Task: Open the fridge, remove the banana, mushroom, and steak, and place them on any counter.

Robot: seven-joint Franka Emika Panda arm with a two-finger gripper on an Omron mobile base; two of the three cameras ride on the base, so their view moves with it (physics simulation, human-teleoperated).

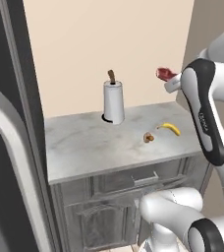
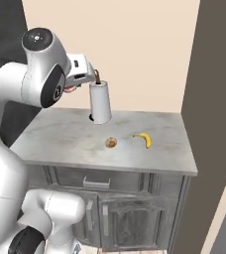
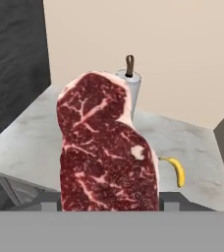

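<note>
The flat red slab of raw steak with pale marbling was held upright between the jaws of the two-finger gripper, which were clenched on its lower edge; it was carried high above the light grey marbled stone counter, presumably so that it could be lowered onto bare stone. The small curved yellow banana and the small round tan-brown mushroom were already laid near each other on the counter's right part, well apart from the white paper-towel roll on its dark spindle, so free surface was left for the meat. The dark grey fridge door was seen at the left edge.
</note>
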